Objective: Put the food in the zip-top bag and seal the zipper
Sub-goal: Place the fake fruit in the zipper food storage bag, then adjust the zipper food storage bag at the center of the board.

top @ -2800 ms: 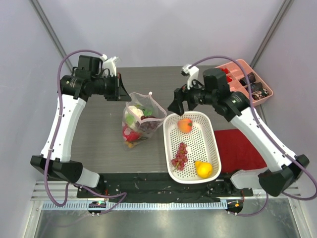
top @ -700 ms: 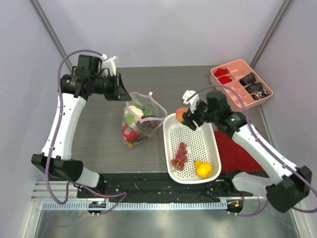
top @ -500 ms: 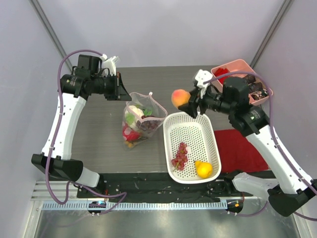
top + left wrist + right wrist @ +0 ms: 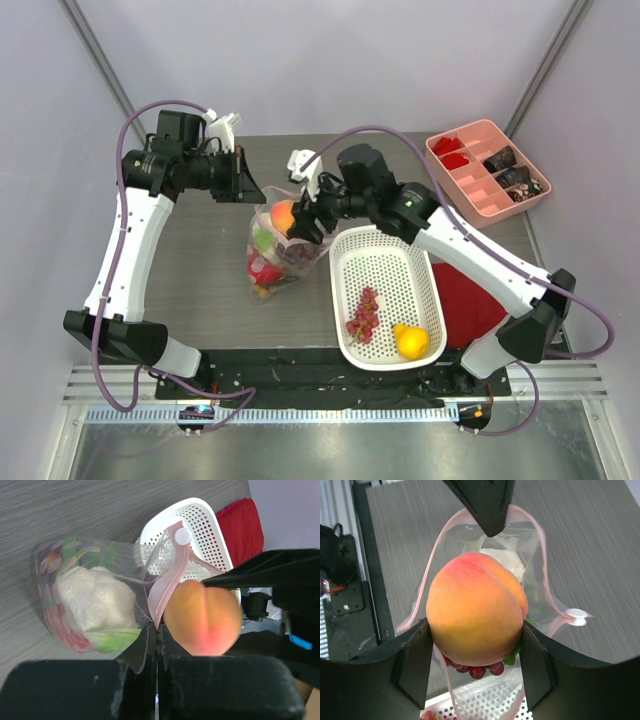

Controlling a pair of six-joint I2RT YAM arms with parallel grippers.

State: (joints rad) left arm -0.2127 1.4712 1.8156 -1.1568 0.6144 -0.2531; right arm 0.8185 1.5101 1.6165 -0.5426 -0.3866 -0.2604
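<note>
Grey table [image 4: 200, 270]: my right gripper [image 4: 291, 219] clamps the orange fruit [image 4: 476, 615], directly above the open mouth of the zip-top bag [image 4: 90, 600]. My left gripper [image 4: 248, 188] is closed, pinching the bag's far-left rim. White basket [image 4: 432, 300] just right of the bag.

Grey surface [image 4: 200, 270], pale walls [image 4: 330, 60].
The walls enclose the wood-grain surface; a metal rail [image 4: 350, 414] runs along its near edge.

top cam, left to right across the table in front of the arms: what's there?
zip-top bag → grapes → yellow fruit (both in the white basket) → red cloth. Skipped: the peach, which overlaps the bag.
</note>
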